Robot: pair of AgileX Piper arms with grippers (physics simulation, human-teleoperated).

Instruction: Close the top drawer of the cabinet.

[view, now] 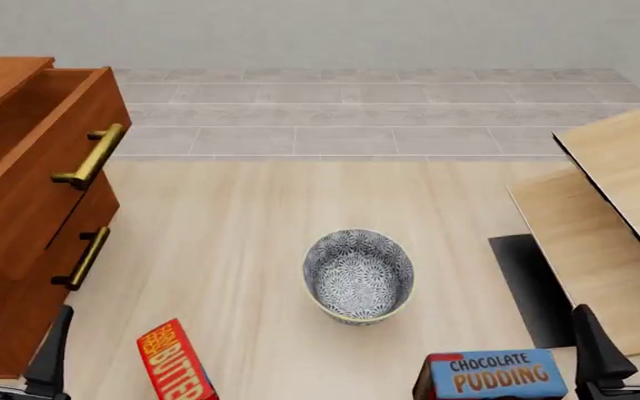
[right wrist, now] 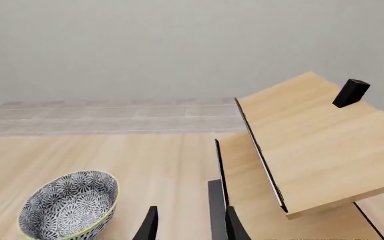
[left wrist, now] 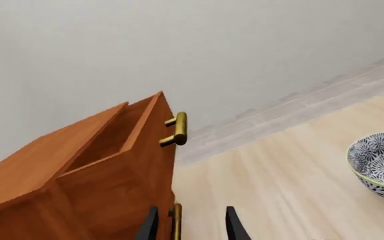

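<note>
Standing pulled out at upper left, the top drawer (view: 31, 179) is untouched; we are seeing both grippers, left (view: 9, 337) and right (view: 622, 337), gaping.

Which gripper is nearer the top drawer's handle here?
Left. The left gripper sits just in front of the cabinet, below the top drawer. The right gripper is across the table, past the bowl.

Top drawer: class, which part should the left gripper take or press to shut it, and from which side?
Probably the brass bar handle or the front panel of the top drawer, approached from the table side: the drawer juts out of the cabinet, facing the left gripper.
</note>
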